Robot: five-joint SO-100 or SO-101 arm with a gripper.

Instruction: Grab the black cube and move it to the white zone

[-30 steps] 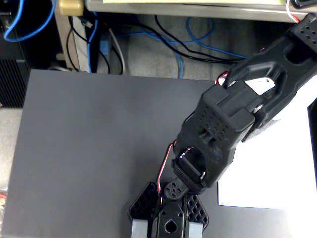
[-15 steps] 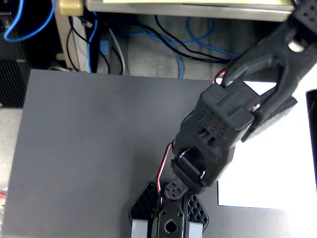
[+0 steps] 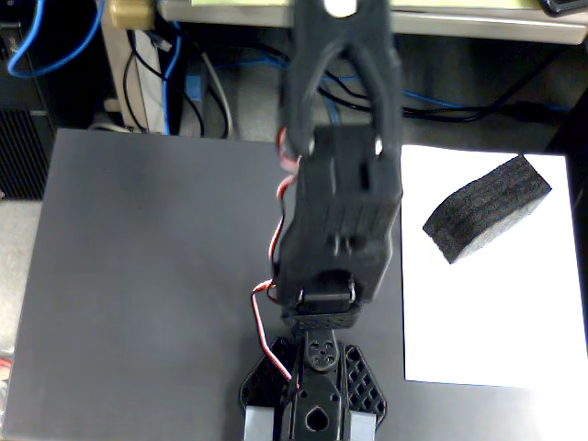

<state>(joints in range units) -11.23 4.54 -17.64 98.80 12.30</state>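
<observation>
The black cube (image 3: 487, 209), a matte black foam block with a spongy surface, lies tilted on the upper part of the white zone (image 3: 487, 312), a white paper sheet at the right of the fixed view. The black plastic arm (image 3: 340, 220) reaches up across the dark grey mat (image 3: 147, 276) and past its far edge, left of the sheet and apart from the block. Its base (image 3: 312, 404) is at the bottom centre. I cannot make out the gripper's fingers. Nothing touches the block.
Red, white and black wires (image 3: 266, 303) run down the arm's left side. Beyond the mat's far edge are blue and black cables (image 3: 184, 64) and a table frame (image 3: 367, 14). The left part of the mat holds no objects.
</observation>
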